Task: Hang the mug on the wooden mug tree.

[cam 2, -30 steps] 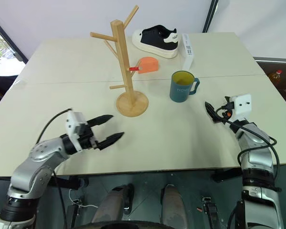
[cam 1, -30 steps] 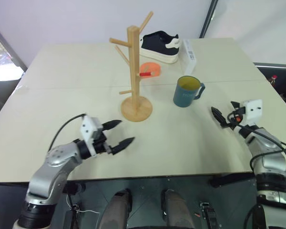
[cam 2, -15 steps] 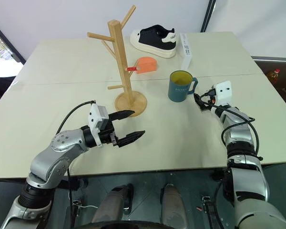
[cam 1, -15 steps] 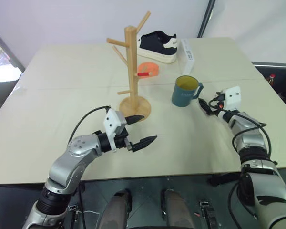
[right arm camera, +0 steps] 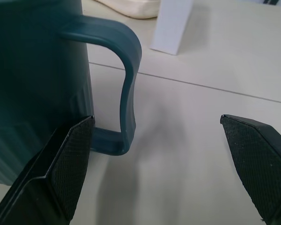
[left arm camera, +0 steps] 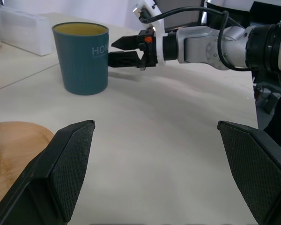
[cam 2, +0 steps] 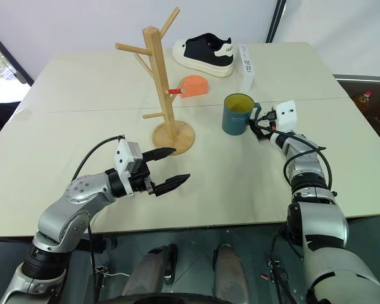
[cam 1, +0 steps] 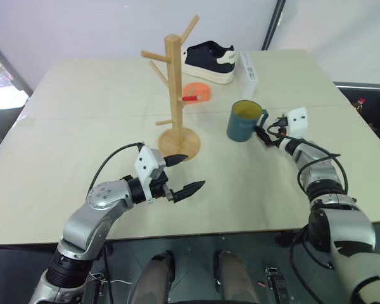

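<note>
Teal mug [cam 2: 238, 114] stands upright on your table [cam 2: 69, 139]; your right gripper [cam 2: 256, 126] gapes around its handle, your left gripper [cam 2: 168, 168] spread near the wooden mug tree [cam 2: 159, 88].

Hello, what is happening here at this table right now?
A two-armed robot is working on hanging the mug on the wooden mug tree. The mug stands upright on the table, to the right of the tree, not yet lifted. The right gripper, its fingers open, sits right at the mug's handle but has not closed on it. The left gripper hovers open in front of the tree's base, holding nothing.
</note>
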### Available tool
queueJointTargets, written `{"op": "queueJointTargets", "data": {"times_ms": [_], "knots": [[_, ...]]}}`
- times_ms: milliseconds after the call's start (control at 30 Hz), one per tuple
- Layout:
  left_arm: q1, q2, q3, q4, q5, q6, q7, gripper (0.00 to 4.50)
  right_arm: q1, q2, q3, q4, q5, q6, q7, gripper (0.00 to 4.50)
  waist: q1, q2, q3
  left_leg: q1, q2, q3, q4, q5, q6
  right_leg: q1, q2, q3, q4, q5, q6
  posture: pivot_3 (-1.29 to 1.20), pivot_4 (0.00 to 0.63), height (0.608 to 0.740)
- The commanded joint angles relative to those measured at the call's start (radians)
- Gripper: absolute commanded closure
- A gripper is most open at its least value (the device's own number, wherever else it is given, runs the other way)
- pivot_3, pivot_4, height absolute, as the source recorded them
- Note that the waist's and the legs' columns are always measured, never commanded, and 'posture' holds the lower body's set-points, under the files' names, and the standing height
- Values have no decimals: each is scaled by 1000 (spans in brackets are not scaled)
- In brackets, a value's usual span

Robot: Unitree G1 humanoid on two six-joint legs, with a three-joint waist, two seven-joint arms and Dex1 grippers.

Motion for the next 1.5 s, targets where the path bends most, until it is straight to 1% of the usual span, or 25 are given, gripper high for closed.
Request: {"op": "queueJointTargets", "data": {"times_ms": [33, 100, 233, 267, 300, 433, 533, 567, 633, 667, 800, 867, 967, 1100, 1167, 1233, 1500], "knots": [[-1, 7, 29, -32, -1, -19, 2, 0, -45, 7, -15, 15, 14, -20, 32, 578, -1, 0, 0, 0, 0, 0, 0, 0, 0, 0, 0, 0, 0, 0, 0, 0, 150, 740], [0, 8, 31, -30, 1, -22, 3, 0, -52, 11, -21, 24, 18, -22, 53, 1406, -2, 0, 0, 0, 0, 0, 0, 0, 0, 0, 0, 0, 0, 0, 0, 0, 150, 740], [1, 10, 38, -21, 6, -28, 3, 0, -59, 18, -36, 29, 30, -30, 88, 3616, -1, 0, 0, 0, 0, 0, 0, 0, 0, 0, 0, 0, 0, 0, 0, 0, 150, 740], [1, 11, 39, -19, 7, -30, 3, 0, -59, 19, -37, 28, 31, -33, 93, 4124, -1, 0, 0, 0, 0, 0, 0, 0, 0, 0, 0, 0, 0, 0, 0, 0, 150, 740], [1, 11, 40, -16, 8, -32, 3, 0, -59, 19, -38, 28, 32, -35, 99, 4485, -1, 0, 0, 0, 0, 0, 0, 0, 0, 0, 0, 0, 0, 0, 0, 0, 150, 740], [-1, 12, 48, -8, 12, -37, 0, 0, -52, 16, -37, 5, 35, -44, 122, 4485, -1, 0, 0, 1, 0, 0, 0, 0, 0, 0, 0, 0, 1, 0, 0, 0, 150, 740], [7, 19, 63, 2, 22, -49, 3, 0, -31, 1, 1, -63, -2, -66, 130, 4485, -3, 0, 0, 1, 0, 0, 0, 0, 0, 0, 0, 1, 1, 0, 0, 0, 150, 740], [12, 26, 83, 9, 24, -55, 5, 0, -11, -9, 24, -129, -15, -74, 150, 4485, -2, 0, 0, 1, 0, 0, 0, 0, 0, 0, 0, 1, 1, 0, 0, 0, 150, 740], [23, 43, 136, 35, 19, -68, 5, 0, 48, -40, 69, -324, -40, -78, 194, 4485, -1, 0, 0, 1, 0, 0, 0, 0, 0, 0, 0, 1, 1, 0, 0, 0, 150, 740], [31, 56, 166, 49, 18, -79, -2, 0, 90, -62, 93, -462, -46, -64, 226, 4485, 0, 1, 0, 1, 0, 0, -1, 0, 0, 0, 0, 1, 1, 0, 0, 0, 150, 740], [51, 99, 262, 97, -10, -117, -41, 0, 201, -141, 152, -894, -31, 54, 315, 4485, 0, 1, 1, 1, 0, 0, -1, 0, 0, -2, 0, 1, 2, -1, 1, 0, 150, 740], [53, 117, 301, 120, -28, -132, -68, 0, 214, -170, 176, -1053, -15, 134, 347, 4485, -1, 1, 1, 1, 1, 0, -1, 0, 0, -2, 0, 1, 2, -1, 1, 0, 150, 740], [44, 134, 330, 147, -37, -145, -94, 0, 190, -188, 209, -1190, -21, 257, 364, 4485, 3, 0, 0, 1, 2, 0, 0, 0, 0, -1, 0, 1, 2, -2, 3, 0, 150, 740], [28, 138, 337, 166, -34, -157, -100, 0, 126, -177, 260, -1265, -45, 373, 368, 4485, 8, 0, 0, 0, 3, 0, 1, 0, 0, -1, -1, 1, 1, -2, 2, 0, 150, 740], [25, 137, 338, 165, -37, -160, -99, 0, 92, -169, 281, -1276, -53, 417, 366, 4485, 8, 0, 0, -1, 2, 0, 1, 0, 0, -2, -2, 0, 1, 0, -1, 0, 150, 740], [25, 133, 342, 154, -48, -159, -98, 0, 59, -166, 300, -1270, -63, 450, 365, 4485, 7, 0, 0, -2, 2, 0, 0, 0, 0, -3, -3, 1, 0, 0, 0, 0, 150, 740], [53, 135, 368, 91, -118, -135, -100, 0, -28, -152, 332, -1223, -80, 496, 367, 4485, 5, 0, 0, -2, 1, 0, -1, 0, 0, -4, -2, 0, 0, 0, 0, 0, 150, 740]]}}
